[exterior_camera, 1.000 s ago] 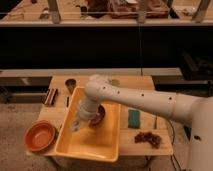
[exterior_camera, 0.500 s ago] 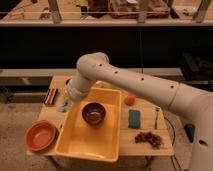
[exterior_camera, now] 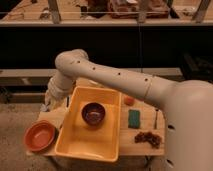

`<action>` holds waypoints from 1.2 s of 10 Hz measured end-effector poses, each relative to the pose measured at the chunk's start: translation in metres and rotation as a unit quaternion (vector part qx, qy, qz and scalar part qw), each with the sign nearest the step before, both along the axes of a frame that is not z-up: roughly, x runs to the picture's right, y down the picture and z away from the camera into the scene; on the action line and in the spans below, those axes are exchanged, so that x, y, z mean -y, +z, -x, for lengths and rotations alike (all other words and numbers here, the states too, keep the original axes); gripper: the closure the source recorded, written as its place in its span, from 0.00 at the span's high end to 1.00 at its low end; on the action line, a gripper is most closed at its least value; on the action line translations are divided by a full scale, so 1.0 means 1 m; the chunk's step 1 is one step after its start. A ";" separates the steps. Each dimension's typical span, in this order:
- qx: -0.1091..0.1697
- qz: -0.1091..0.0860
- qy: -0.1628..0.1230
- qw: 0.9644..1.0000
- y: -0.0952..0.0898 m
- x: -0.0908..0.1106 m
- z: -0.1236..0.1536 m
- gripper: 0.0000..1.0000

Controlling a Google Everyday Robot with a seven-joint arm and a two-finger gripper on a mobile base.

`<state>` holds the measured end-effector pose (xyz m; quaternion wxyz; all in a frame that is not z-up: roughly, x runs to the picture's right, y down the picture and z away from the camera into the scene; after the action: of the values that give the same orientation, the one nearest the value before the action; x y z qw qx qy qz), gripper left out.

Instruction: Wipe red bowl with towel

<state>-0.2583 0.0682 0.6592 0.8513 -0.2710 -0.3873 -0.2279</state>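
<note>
The red bowl [exterior_camera: 40, 136] sits upright at the front left corner of the wooden table [exterior_camera: 145, 112], just left of a yellow tray [exterior_camera: 90, 142]. My gripper [exterior_camera: 50, 101] hangs at the end of the white arm [exterior_camera: 115, 75], off the tray's far left corner, behind and a little right of the red bowl and above it. Something pale shows at the gripper; I cannot tell whether it is the towel. No towel shows anywhere else.
A dark purple bowl [exterior_camera: 93, 113] stands in the yellow tray. Right of the tray lie a green sponge [exterior_camera: 134, 118], a small orange object [exterior_camera: 129, 100] and a brown clump [exterior_camera: 148, 138]. A dark shelf unit stands behind the table.
The gripper has risen out of the tray, away from the purple bowl, and swung left past the tray's far left corner toward the red bowl's side.
</note>
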 end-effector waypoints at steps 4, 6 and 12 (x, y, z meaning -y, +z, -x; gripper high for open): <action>0.003 0.019 -0.035 0.999 0.068 -0.071 0.053 0.20; 0.008 0.029 -0.060 0.998 0.098 -0.112 0.086 0.20; 0.011 0.035 -0.074 0.997 0.109 -0.133 0.101 0.20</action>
<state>-0.3592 0.2012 0.7678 0.8180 -0.3257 -0.3828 -0.2797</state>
